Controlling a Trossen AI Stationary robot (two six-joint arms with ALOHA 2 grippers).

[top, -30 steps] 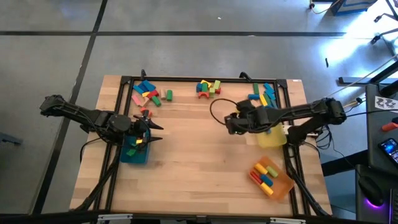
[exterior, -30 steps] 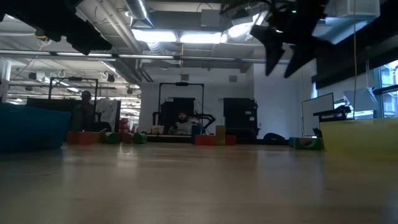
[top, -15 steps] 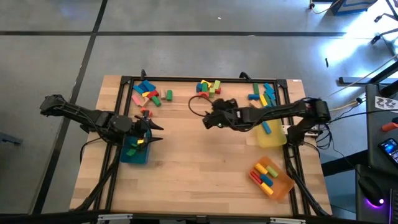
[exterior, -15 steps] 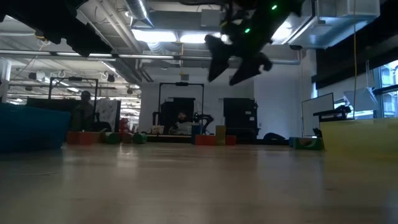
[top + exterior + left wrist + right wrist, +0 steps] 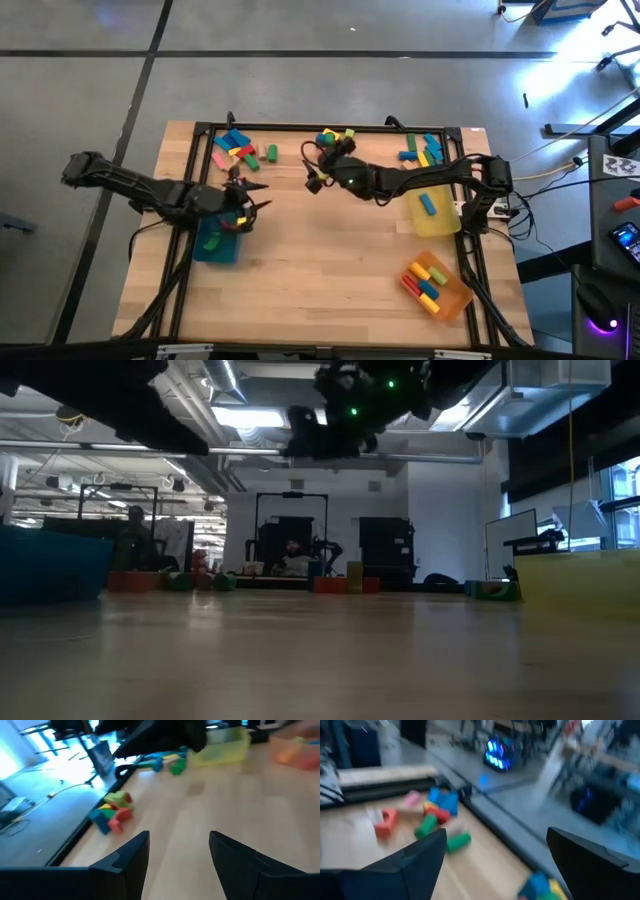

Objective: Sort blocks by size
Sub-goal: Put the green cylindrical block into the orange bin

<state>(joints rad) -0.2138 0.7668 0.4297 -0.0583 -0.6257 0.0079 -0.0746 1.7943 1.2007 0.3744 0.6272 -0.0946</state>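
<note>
The sorting is under way but far from done. The orange tray (image 5: 437, 282) near the front right corner of the worktop (image 5: 320, 270) holds several blocks. The yellow tray (image 5: 436, 212) by the right edge holds one blue block (image 5: 428, 203). The teal tray (image 5: 216, 243) near the left edge has at least one small piece in it, though the left arm hides much of it.

Most of the blocks are not yet sorted. They lie in three loose heaps along the far edge: the left heap (image 5: 236, 149) toward the far left corner, the middle heap (image 5: 335, 139) at mid edge, and the right heap (image 5: 420, 152) toward the far right corner.

The pieces point every way, with no common line. In the left heap the blue bars lie slantwise to the far edge, and a green cylinder (image 5: 271, 153) rests on its side, its long axis running roughly front to back. In the right heap the blue and yellow bars also lie at a slant.

The right gripper (image 5: 313, 172) hangs over the bare worktop between the left and middle heaps, jaws spread wide and holding nothing. The left gripper (image 5: 248, 206) sits over the far right corner of the teal tray, jaws parted and, by the left wrist view, empty.

My guess is that the right arm is after a loose block from the far edge.
</note>
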